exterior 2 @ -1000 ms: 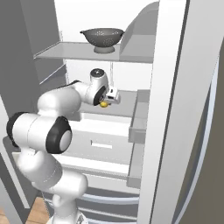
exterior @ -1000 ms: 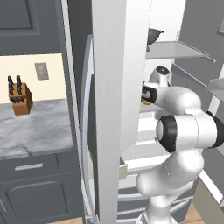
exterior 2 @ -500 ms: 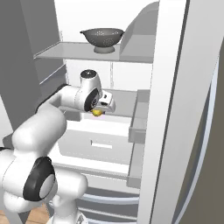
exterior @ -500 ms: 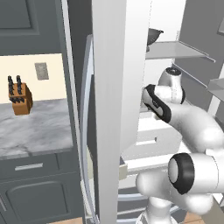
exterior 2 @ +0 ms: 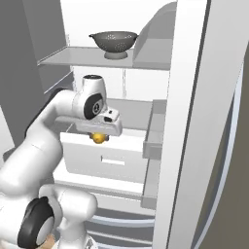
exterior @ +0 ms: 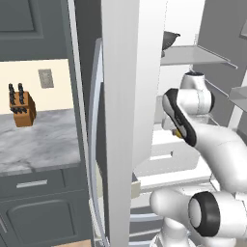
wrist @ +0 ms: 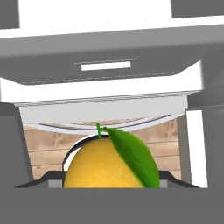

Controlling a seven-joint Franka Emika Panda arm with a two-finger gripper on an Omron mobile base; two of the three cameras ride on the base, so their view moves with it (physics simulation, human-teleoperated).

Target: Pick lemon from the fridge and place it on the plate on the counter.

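The lemon point(exterior 2: 99, 138) is a yellow fruit with a green leaf, held under my hand in front of the open fridge point(exterior 2: 194, 121), just above its white drawer point(exterior 2: 109, 158). My gripper point(exterior 2: 99, 136) points downward and is shut on the lemon. In the hand view the lemon point(wrist: 103, 168) sits large at the bottom between the fingers, with the drawer front and wooden floor beyond it. From the left base view the lemon point(exterior: 178, 134) is a yellow speck behind my forearm. The marble counter point(exterior: 38, 142) lies left of the fridge door point(exterior: 130, 96). The plate is out of view.
A dark colander point(exterior 2: 114, 41) stands on the upper fridge shelf point(exterior 2: 73, 57). A grey door bin point(exterior 2: 153, 136) juts out right of my hand. A knife block point(exterior: 21, 106) stands on the counter by the wall. The door's edge stands between my arm and the counter.
My hand has drawn back from over the shelf, dropped and tipped downward, carrying the lemon to just above the drawer. The elbow has swung lower.
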